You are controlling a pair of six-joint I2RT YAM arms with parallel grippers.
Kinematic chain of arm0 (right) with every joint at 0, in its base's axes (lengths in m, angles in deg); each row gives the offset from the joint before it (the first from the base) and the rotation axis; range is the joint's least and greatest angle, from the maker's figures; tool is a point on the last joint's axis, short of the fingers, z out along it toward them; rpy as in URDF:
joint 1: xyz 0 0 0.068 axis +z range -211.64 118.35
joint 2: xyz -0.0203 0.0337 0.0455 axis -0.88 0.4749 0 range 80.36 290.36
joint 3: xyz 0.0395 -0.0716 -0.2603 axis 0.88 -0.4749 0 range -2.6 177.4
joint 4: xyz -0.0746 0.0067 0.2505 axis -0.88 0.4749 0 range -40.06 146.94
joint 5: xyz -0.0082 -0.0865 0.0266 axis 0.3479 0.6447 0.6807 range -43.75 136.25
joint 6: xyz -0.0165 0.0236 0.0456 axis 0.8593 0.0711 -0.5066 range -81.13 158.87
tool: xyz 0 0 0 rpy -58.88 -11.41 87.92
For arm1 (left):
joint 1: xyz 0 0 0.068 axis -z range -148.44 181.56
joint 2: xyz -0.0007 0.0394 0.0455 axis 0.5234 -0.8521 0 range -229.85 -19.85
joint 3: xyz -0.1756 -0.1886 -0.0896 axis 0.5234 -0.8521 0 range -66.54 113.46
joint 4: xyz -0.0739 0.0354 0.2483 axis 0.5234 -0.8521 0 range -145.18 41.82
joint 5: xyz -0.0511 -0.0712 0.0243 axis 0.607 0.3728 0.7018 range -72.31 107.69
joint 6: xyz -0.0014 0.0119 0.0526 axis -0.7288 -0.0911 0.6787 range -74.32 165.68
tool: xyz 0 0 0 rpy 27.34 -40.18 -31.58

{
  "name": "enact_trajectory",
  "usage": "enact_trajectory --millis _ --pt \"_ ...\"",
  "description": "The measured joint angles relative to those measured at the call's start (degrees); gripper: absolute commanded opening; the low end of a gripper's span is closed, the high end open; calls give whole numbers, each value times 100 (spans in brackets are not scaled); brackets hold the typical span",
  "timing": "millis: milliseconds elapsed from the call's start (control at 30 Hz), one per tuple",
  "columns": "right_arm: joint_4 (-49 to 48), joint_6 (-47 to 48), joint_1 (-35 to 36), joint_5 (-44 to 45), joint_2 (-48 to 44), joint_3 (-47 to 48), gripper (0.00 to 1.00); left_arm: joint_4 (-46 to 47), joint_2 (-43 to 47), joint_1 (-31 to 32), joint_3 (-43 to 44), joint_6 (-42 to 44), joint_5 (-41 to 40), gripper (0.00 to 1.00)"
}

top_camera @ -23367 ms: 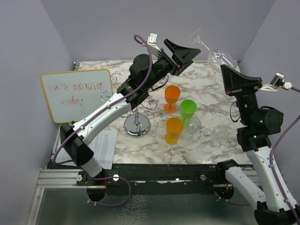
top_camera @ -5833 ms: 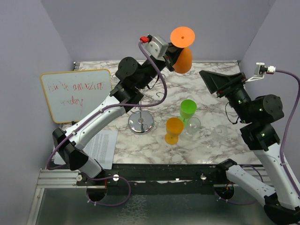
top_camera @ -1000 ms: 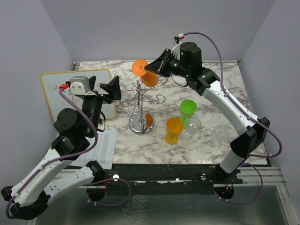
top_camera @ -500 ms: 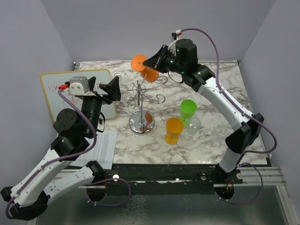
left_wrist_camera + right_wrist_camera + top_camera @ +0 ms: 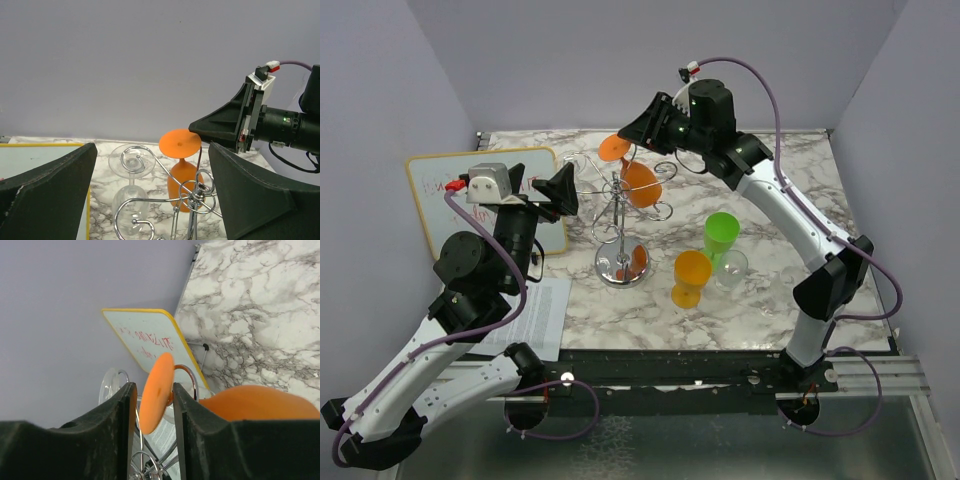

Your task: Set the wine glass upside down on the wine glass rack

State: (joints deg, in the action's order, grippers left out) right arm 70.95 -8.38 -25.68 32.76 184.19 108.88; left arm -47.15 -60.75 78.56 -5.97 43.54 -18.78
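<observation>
Whiteboard (image 5: 440, 205): red handwriting, unreadable.
Left gripper (image 5: 560, 188): wide, empty.
Rack (image 5: 617, 215): orange wine glass (image 5: 642, 186) upside down among its top loops.
Right gripper (image 5: 153, 388): narrowly parted astride the glass's foot.
Green cup (image 5: 721, 235): unmarked.

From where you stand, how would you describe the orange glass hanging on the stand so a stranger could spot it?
On the marble table stands a shiny wire stand with a round mirror base. The orange glass hangs in its curled arms, bowl down, flat foot up. The clear glass hanging beside it has no colour, and the other orange glass stands upright on the table.
</observation>
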Motion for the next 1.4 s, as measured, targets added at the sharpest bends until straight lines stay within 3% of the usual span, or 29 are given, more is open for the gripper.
enact_trajectory --millis 167,400,633,900,1033,1233,1400 --pt "293 247 0 33 0 192 56 -7 -4 0 0 66 2 96" --pt "750 750 -35 170 -48 365 61 -131 -125 0 2 92 76 99" --pt "1137 1353 -44 529 -638 144 69 -378 -120 0 109 114 748 99" --pt "1329 2159 -46 1838 -3115 -1397 72 -776 131 -2 452 162 1853 99" --pt "1690 2312 -46 2658 -3919 -2277 73 -905 120 0 636 216 2564 99" --pt "2518 2107 -61 3550 -3952 -3486 71 -911 90 0 485 164 3233 99" --pt "3042 1613 -63 4120 -3676 -3958 67 -852 -11 0 302 122 3477 99"
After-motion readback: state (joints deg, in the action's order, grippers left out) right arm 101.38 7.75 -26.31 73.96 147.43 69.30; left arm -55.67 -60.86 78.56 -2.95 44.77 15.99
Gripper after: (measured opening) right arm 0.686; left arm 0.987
